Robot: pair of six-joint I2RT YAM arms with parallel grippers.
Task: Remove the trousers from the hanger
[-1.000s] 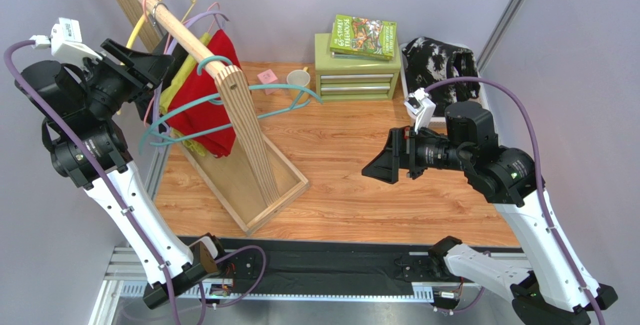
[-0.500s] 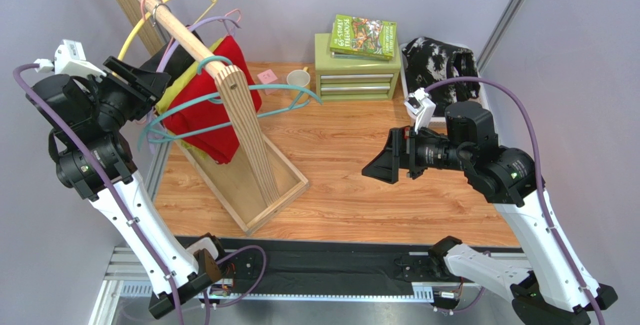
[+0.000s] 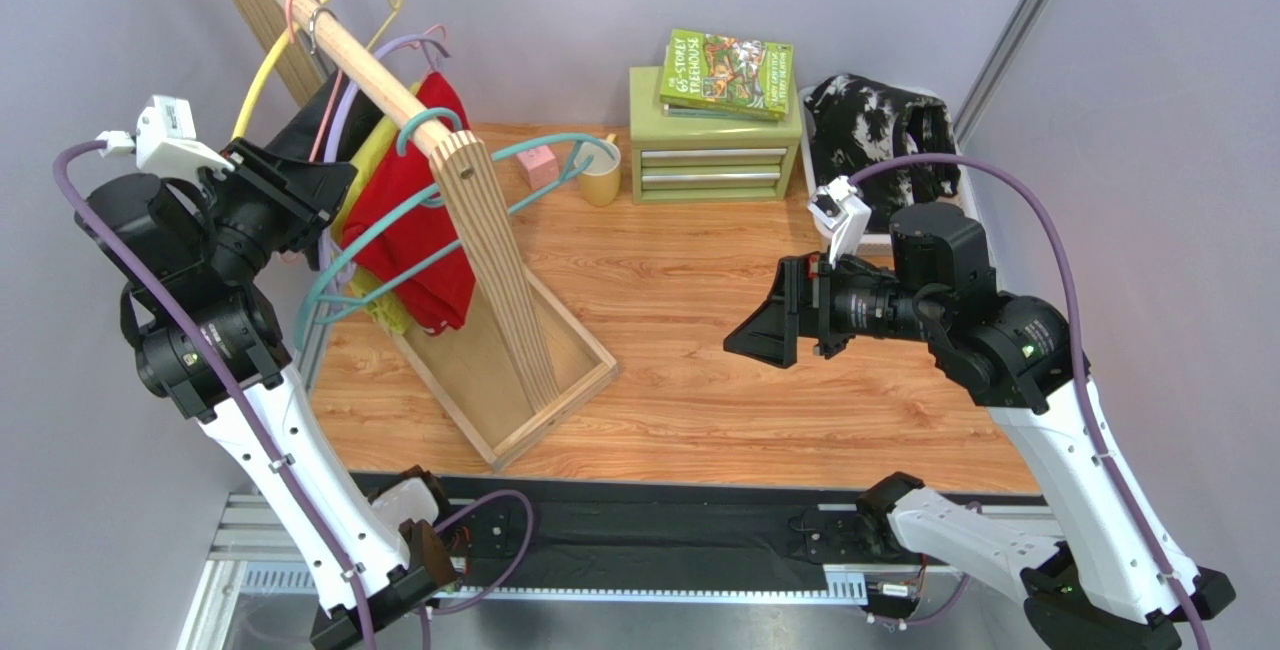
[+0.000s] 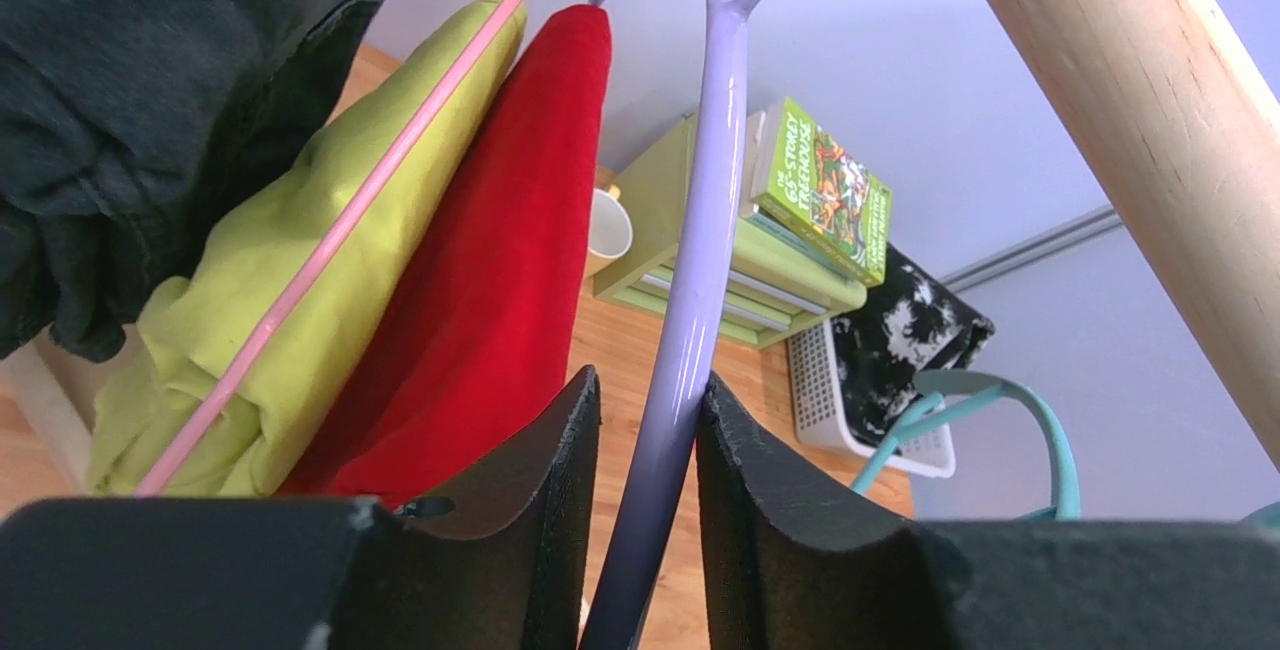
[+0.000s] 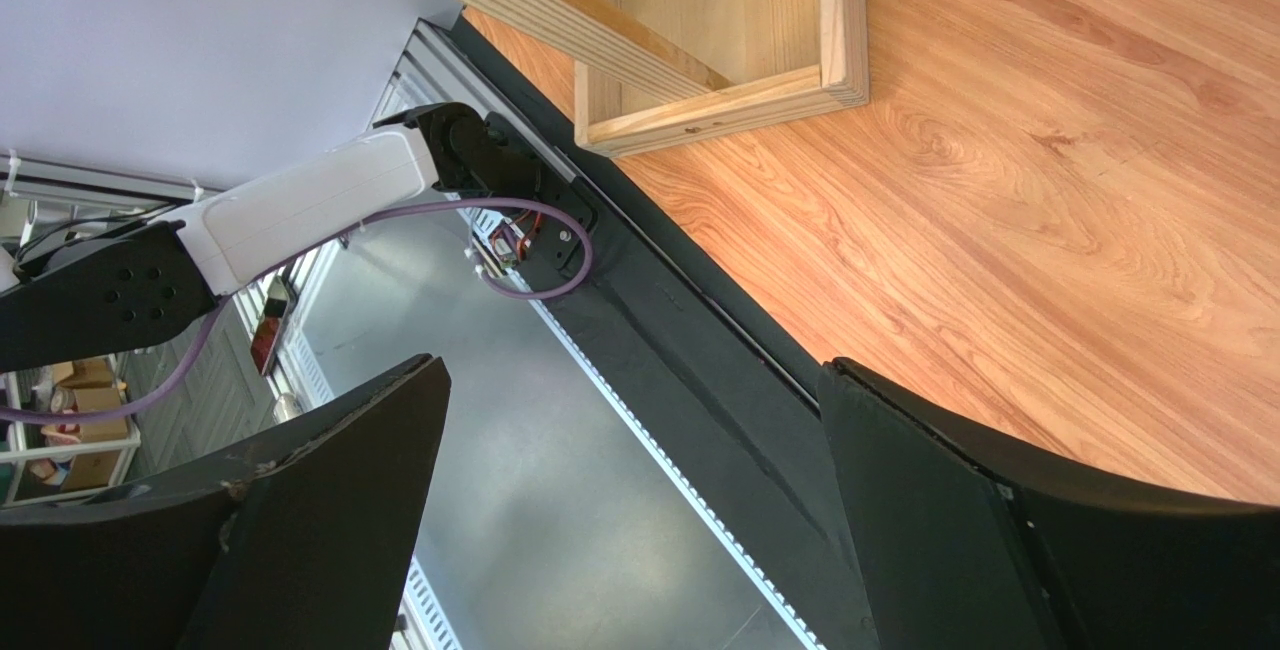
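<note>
The red trousers [image 3: 425, 230] hang folded from the wooden rail [image 3: 353, 58], beside a yellow-green cloth [image 3: 361, 170]. In the left wrist view the red trousers [image 4: 496, 230] hang just left of the purple hanger [image 4: 699, 260]. My left gripper [image 3: 320, 188] [image 4: 646, 388] is closing on that purple hanger. The black trousers with white splatter [image 3: 872, 118] lie in a white basket [image 3: 819, 178] at the back right, also seen in the left wrist view [image 4: 902, 335]. My right gripper [image 3: 751, 335] [image 5: 631, 500] is open and empty above the table's right half.
The wooden rack's base frame [image 3: 564, 380] lies on the table's left half. A teal hanger [image 3: 526, 193] juts right toward a mug [image 3: 604, 173]. Yellow [image 3: 323, 13] and pink hangers and a dark cloth [image 4: 150, 80] hang on the rail. A green drawer box [image 3: 709, 148] carries a book [image 3: 729, 73].
My left gripper has moved right and a little down along the purple hanger. The red trousers swung out, then back. The teal hanger swung a little. The right arm has not moved.
</note>
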